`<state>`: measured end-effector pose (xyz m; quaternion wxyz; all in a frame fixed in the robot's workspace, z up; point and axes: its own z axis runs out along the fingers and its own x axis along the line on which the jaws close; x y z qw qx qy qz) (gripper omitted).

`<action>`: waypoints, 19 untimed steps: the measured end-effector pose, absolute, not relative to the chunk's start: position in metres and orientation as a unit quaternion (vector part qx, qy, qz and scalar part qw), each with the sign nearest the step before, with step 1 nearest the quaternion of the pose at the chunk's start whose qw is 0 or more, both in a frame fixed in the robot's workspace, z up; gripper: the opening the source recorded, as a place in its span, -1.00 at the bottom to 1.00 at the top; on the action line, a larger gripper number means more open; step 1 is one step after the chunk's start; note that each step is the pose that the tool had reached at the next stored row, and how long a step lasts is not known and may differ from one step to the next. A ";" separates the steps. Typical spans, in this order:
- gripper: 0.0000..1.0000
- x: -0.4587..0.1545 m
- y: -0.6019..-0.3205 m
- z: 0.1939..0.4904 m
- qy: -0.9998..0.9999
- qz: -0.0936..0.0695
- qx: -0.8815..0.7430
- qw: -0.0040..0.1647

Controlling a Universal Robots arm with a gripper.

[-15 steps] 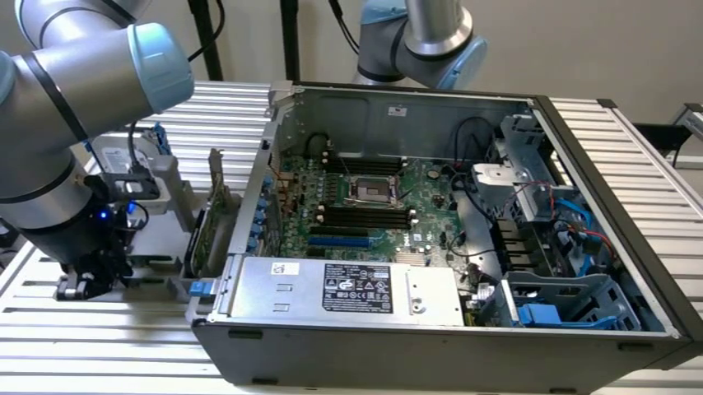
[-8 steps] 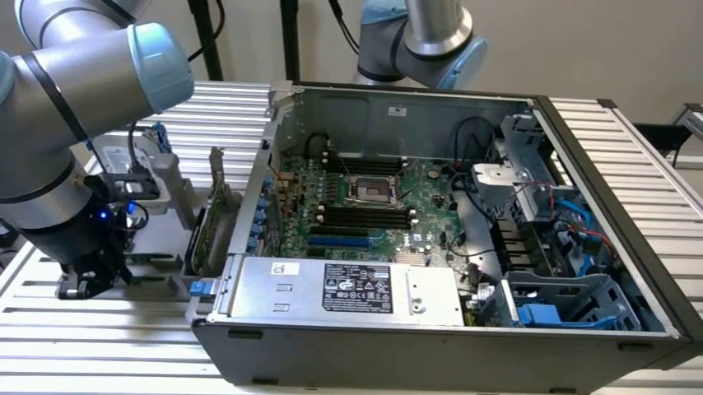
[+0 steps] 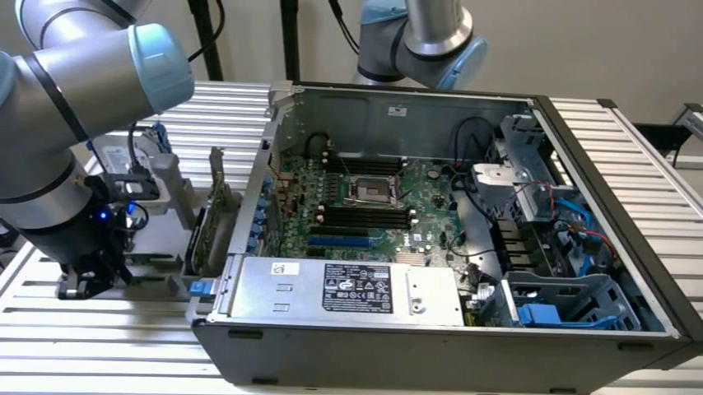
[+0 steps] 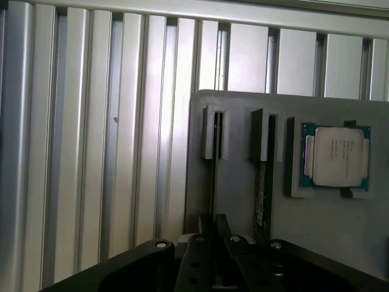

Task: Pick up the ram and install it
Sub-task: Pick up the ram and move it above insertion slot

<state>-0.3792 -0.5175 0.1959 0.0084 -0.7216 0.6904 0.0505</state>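
light: soft, even | glare: table slats (image 4: 140,121) | shadow: inside case (image 3: 363,111)

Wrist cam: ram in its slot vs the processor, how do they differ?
Pose: the ram stands on edge in a narrow slot; the processor lies flat in a square recess, lid up. Shape: the ram is a long thin strip, the processor squarish. Both sit in the grey holder.

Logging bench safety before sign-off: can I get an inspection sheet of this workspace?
Surface: slatted aluminium table, grey holder on it.
Job's things: ram upright in a holder slot; open computer case with motherboard.
Clutter: second stick and processor chip in the holder; expansion card beside the case.
Grippers: gripper shut on ram.
Cables: blue and red cables inside the case.
Surroundings: second arm behind the case.
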 end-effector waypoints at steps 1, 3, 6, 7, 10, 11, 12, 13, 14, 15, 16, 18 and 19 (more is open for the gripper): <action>-0.73 -0.379 -0.517 0.196 0.691 0.052 -0.721 0.007; -0.73 -0.379 -0.517 0.196 0.693 0.053 -0.719 0.004; -0.73 -0.379 -0.517 0.196 0.696 0.054 -0.716 0.002; -0.73 -0.379 -0.517 0.196 0.696 0.054 -0.716 0.001; -0.73 -0.379 -0.517 0.197 0.696 0.054 -0.716 0.001; -0.73 -0.379 -0.517 0.198 0.696 0.054 -0.716 0.001; -0.73 -0.379 -0.517 0.199 0.696 0.054 -0.716 0.001; -0.73 -0.379 -0.517 0.201 0.696 0.054 -0.716 0.001; -0.73 -0.379 -0.517 0.202 0.696 0.054 -0.716 0.001; -0.73 -0.379 -0.517 0.204 0.696 0.054 -0.716 0.001; -0.73 -0.379 -0.517 0.206 0.696 0.054 -0.716 0.001; -0.73 -0.379 -0.517 0.212 0.696 0.054 -0.716 0.001; -0.73 -0.379 -0.517 0.216 0.696 0.054 -0.716 0.001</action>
